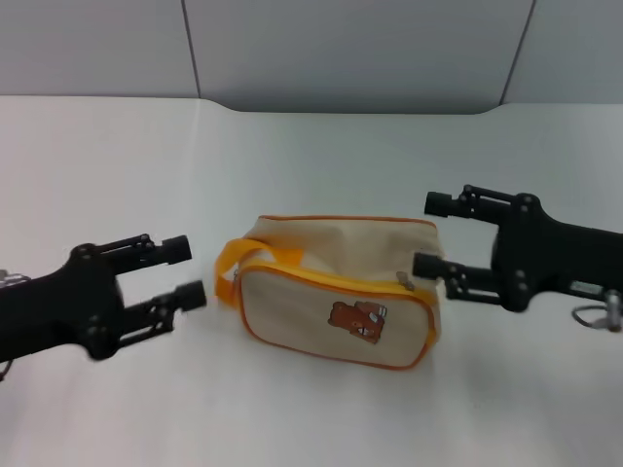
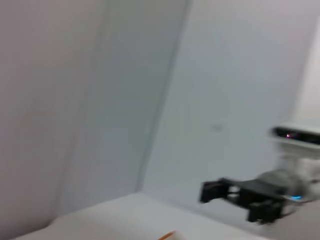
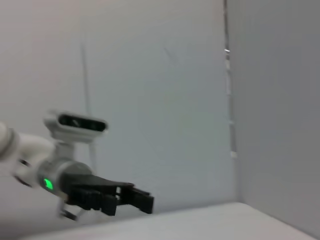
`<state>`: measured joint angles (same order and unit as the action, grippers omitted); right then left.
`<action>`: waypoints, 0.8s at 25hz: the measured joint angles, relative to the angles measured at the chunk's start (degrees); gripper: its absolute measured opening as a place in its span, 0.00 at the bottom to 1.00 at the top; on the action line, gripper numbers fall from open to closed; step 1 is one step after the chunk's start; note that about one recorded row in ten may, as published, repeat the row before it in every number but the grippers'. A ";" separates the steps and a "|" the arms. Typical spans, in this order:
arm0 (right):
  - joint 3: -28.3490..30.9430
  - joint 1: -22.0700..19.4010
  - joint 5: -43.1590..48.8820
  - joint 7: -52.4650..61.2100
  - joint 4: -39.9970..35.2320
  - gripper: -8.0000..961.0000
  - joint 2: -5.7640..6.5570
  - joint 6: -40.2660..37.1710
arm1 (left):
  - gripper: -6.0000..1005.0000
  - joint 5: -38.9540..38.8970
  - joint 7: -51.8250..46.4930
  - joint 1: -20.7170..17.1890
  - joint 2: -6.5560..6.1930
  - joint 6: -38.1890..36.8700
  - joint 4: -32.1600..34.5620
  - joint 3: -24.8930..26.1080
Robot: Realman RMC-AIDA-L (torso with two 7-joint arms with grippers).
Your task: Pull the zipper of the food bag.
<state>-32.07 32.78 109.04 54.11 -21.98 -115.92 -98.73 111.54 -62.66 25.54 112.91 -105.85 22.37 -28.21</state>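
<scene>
The food bag (image 1: 321, 255) is a beige pouch with orange piping lying mid-table in the head view, its bear patch (image 1: 357, 321) facing me. Its orange loop handle (image 1: 241, 261) is at its left end. The zipper's small silver pull tab (image 1: 404, 282) sits near the bag's right end on the orange zip line. My left gripper (image 1: 189, 272) is open and empty, hovering just left of the handle. My right gripper (image 1: 429, 234) is open and empty, just right of the bag, its lower finger close to the pull tab. A sliver of orange from the bag (image 2: 167, 235) shows in the left wrist view.
The bag lies on a white table (image 1: 292, 146) with grey wall panels (image 1: 350, 49) behind it. The left wrist view shows the right arm's gripper (image 2: 212, 190) far off. The right wrist view shows the left arm's gripper (image 3: 142, 199) far off.
</scene>
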 joint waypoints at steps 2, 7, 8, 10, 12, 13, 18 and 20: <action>-0.37 0.22 0.59 4.74 0.12 0.74 0.81 -5.15 | 0.50 0.18 -0.11 0.13 -0.86 -4.40 0.71 -1.24; -4.17 -0.19 4.07 11.37 -0.11 0.79 1.31 -13.48 | 0.70 0.33 -0.25 1.31 -0.40 -6.95 2.83 -7.75; -4.17 -0.19 4.07 11.37 -0.11 0.81 1.31 -13.48 | 0.73 0.33 -0.33 1.49 -0.28 -6.94 3.09 -8.76; -4.67 -0.21 6.36 11.76 -0.10 0.84 1.10 -12.92 | 0.77 0.36 -0.48 1.72 -0.19 -6.83 3.26 -10.02; -4.65 -0.75 7.87 11.56 0.13 0.85 0.81 -11.11 | 0.82 0.81 -0.72 2.12 -0.13 -6.50 3.39 -11.61; -4.65 -0.75 7.87 11.56 0.13 0.85 0.81 -11.11 | 0.82 0.81 -0.72 2.12 -0.13 -6.50 3.39 -11.61; -4.67 -1.69 7.91 11.17 -0.10 0.85 0.39 -10.33 | 0.82 1.52 -0.64 2.31 -0.13 -5.87 3.45 -11.73; -4.67 -1.72 7.93 11.16 -0.10 0.85 0.25 -10.33 | 0.82 1.52 -0.64 2.31 -0.13 -5.87 3.45 -11.73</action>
<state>-36.74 31.05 116.97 65.27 -22.08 -115.68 -109.06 113.05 -63.30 27.85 112.78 -111.72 25.83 -39.94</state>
